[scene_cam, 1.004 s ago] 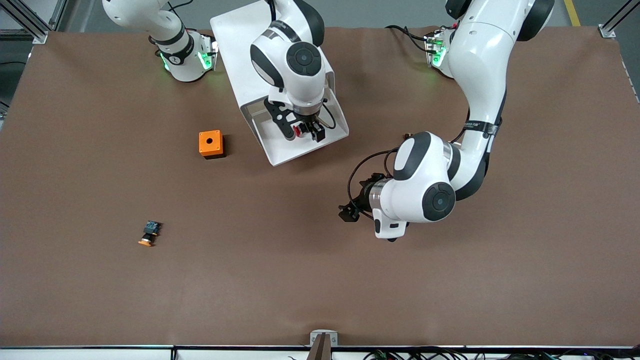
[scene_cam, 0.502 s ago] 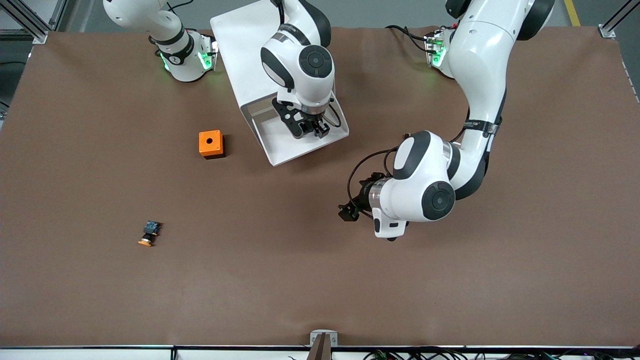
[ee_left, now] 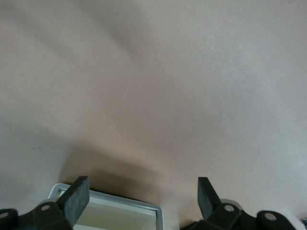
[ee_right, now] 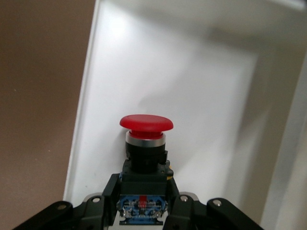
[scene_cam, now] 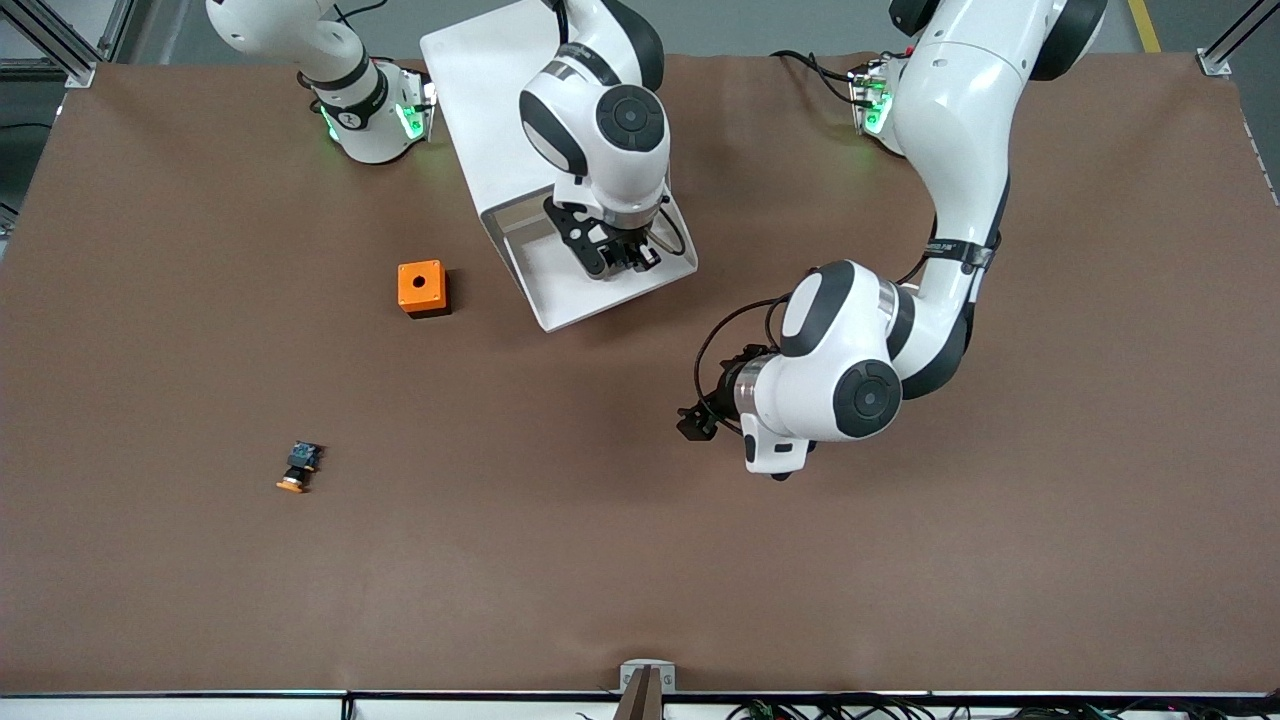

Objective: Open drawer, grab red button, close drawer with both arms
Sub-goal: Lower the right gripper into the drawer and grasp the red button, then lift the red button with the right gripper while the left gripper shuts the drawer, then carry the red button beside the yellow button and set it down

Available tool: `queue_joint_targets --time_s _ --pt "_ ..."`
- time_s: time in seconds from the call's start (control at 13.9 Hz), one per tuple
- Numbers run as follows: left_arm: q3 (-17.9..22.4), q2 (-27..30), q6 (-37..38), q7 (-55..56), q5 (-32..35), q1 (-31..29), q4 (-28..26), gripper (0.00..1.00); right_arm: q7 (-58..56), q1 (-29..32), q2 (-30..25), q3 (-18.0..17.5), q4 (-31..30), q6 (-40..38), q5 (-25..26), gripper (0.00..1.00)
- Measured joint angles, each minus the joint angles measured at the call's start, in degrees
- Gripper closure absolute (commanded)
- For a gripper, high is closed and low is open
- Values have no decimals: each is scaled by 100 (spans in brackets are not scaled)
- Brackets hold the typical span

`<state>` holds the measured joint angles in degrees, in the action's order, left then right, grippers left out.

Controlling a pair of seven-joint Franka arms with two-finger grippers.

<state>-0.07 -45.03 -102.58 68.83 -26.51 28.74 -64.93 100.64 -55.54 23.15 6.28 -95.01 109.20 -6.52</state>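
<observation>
The drawer (scene_cam: 556, 305) stands pulled out of the white cabinet (scene_cam: 480, 80) toward the front camera. My right gripper (scene_cam: 620, 262) is over the drawer's floor, shut on the red-capped button. In the right wrist view the button (ee_right: 146, 123) shows its red cap, black collar and blue body clamped between the fingers of my right gripper (ee_right: 143, 191), above the white drawer floor (ee_right: 206, 86). In the front view the hand hides the button. My left gripper (scene_cam: 692, 422) is open and empty, well above the bare mat nearer the front camera than the drawer. Its fingers (ee_left: 76, 194) stand wide apart.
An orange box with a round hole (scene_cam: 421, 287) sits beside the drawer toward the right arm's end. An orange-capped button (scene_cam: 296, 468) lies on the mat nearer the front camera. A white rimmed corner (ee_left: 144, 210) shows low in the left wrist view.
My right hand has shifted a little toward my left arm over the drawer, and the red cap seen earlier is now hidden under it. The left arm has barely moved.
</observation>
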Motion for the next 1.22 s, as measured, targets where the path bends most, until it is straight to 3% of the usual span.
queue_joint_targets --time_s 0.22,0.43,0.86,1.22 --pt "1 1 0 0 283 95 1 1 -1357 654 -42 60 750 -1035 -1 100" --pt "-1 1 -96 0 945 366 2 1 -3301 1591 -71 96 932 -1140 -2 100" --pt "-5 1 -714 126 2074 1142 -64 1 -6947 3326 41 111 562 -272 -8 99" --pt "-5 0 -856 330 2246 1624 -296 1 -8505 4108 519 104 -57 1046 -9 99"
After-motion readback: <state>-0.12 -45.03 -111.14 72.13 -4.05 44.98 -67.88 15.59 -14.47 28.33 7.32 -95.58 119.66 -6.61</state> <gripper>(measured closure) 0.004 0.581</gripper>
